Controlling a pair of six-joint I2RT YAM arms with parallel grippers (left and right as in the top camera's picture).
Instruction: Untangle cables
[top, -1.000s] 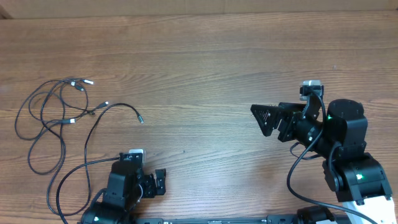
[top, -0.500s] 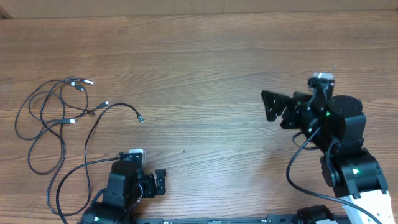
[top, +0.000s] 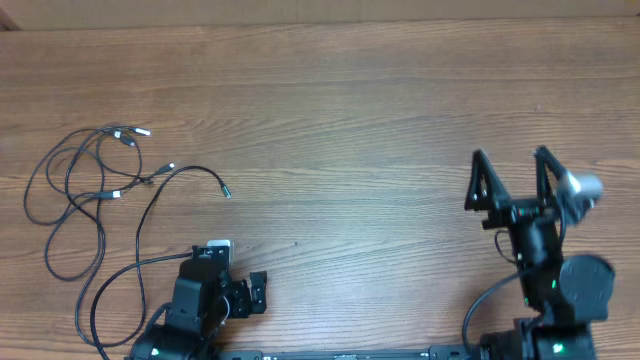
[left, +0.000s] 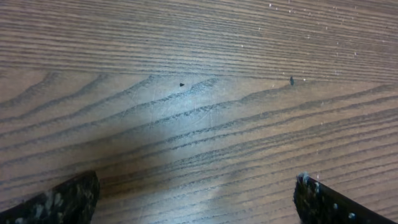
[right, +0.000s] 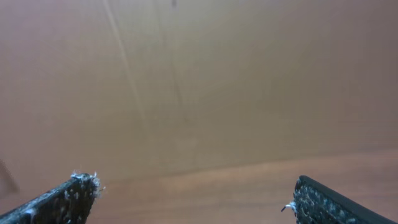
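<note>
And the left tool (left: 199, 206) sits low and wide open over the counter (top: 330, 100), the right tool (top: 512, 178) equally spread and empty, the left seemingly parked clear and the right moving while the cables (top: 90, 190) sprawl in crossed loops at the counter's left, nothing gripped yet

Both arms are matte black. The right arm (top: 560, 285) has a rounded joint housing with a small green light (top: 553, 284), a silvery-white cylindrical piece (top: 580, 185) beside the right gripper (top: 512, 180), and a thick black cable (top: 480, 300) looping off its side. That gripper's fingers (top: 478, 182) are tapered black triangles. The left arm (top: 200, 305) bears a white block (top: 218, 244). The left gripper (left: 196, 208) has black fingertips (left: 62, 202) speckled with pale flecks.
</note>
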